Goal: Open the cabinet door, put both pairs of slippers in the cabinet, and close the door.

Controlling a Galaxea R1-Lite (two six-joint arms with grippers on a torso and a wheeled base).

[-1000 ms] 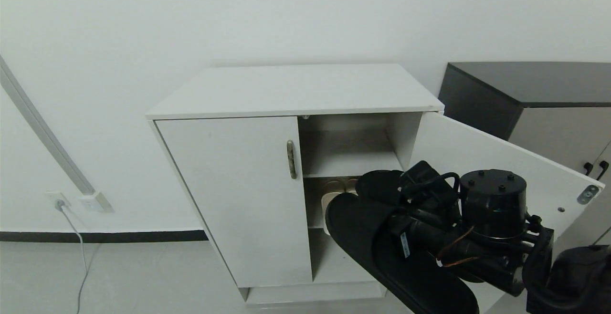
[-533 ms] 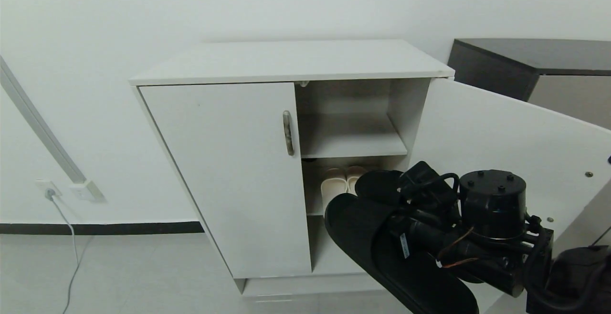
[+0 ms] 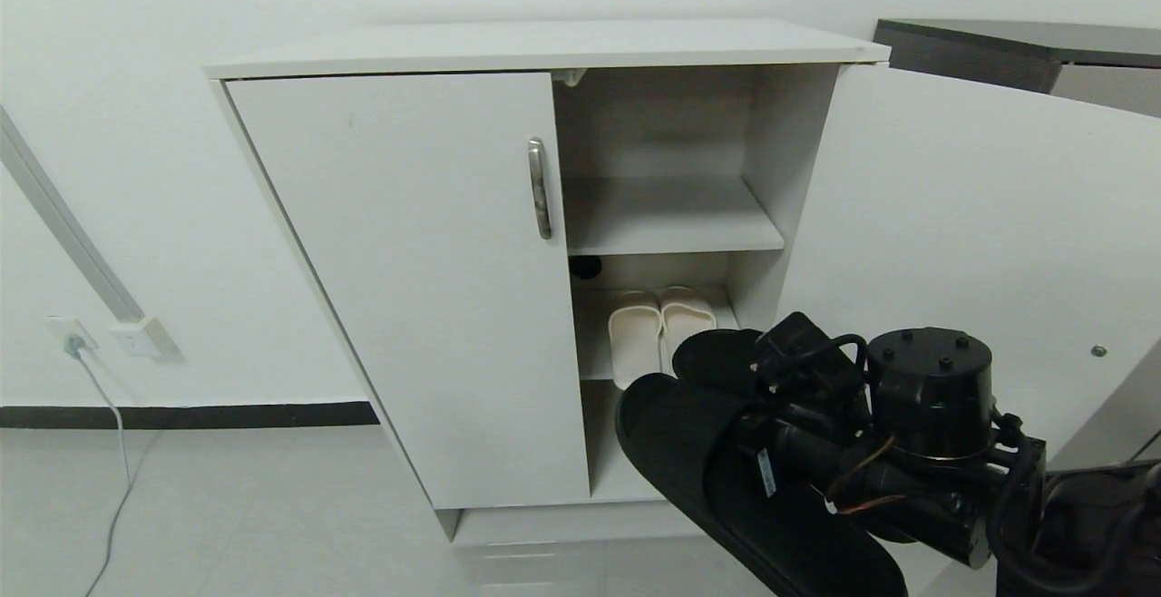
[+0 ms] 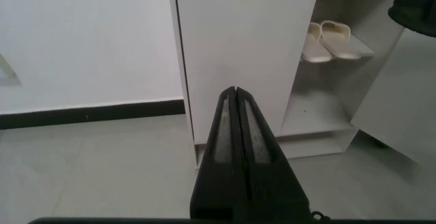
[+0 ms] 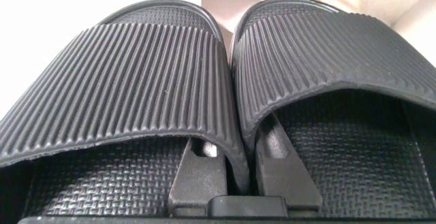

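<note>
The white cabinet (image 3: 544, 39) has its left door (image 3: 408, 261) closed and its right door (image 3: 980, 216) swung wide open. A pair of white slippers (image 3: 660, 325) lies on the middle shelf, also seen as white slippers (image 4: 330, 40) in the left wrist view. My right gripper (image 5: 238, 173) is shut on the pair of black slippers (image 3: 726, 461), pinching their two inner strap walls together. It holds them in the air just in front of the open compartment, toes toward the shelves. My left gripper (image 4: 234, 96) is shut and empty, well above the floor before the closed door.
A metal handle (image 3: 539, 189) sits on the closed door's edge. A dark cabinet (image 3: 1016, 39) stands behind the open door at the right. On the left wall there is a socket with a hanging cable (image 3: 68, 336). Grey floor (image 3: 227, 506) lies before the cabinet.
The whole head picture has shifted: the cabinet now looks nearer and higher, and the white slippers show more. The right arm with the black slippers keeps its place in the picture.
</note>
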